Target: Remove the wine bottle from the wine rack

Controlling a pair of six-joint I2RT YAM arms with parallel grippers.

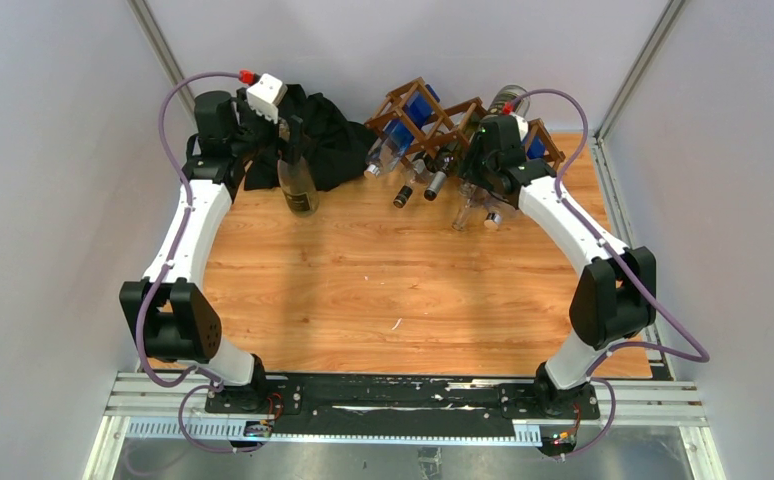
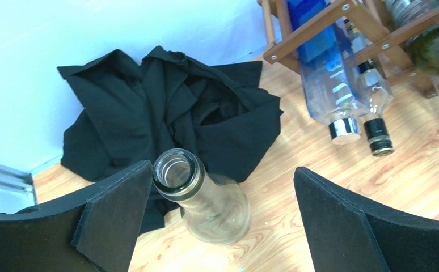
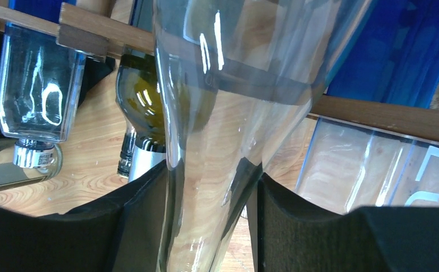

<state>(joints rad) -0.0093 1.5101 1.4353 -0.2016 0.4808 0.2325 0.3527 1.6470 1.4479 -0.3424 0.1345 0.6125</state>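
Wooden tabletop (image 1: pixel 363 290); far right, right gripper (image 3: pixel 211 209) pinches clear bottle (image 3: pixel 223 102) at neck to draw it off wine rack (image 3: pixel 370 116); left gripper (image 2: pixel 220 195) gapes empty around standing bottle (image 2: pixel 217 218).

Pale capital letters run along the body of the clear glass bottle with a blue back panel (image 2: pixel 325 79), which lies neck-down in the dark brown wooden lattice rack (image 2: pixel 313 29); they look like "BRI", and the rest cannot be made out. In the right wrist view, a clear flat-sided glass bottle (image 3: pixel 370 170) carries white print cut off by the picture's edge: one stroke like an "F" with a curve under it. The dark label low on the upright olive-tinted glass bottle (image 1: pixel 297 175) standing on the bench (image 1: pixel 383 290) is too small to read.
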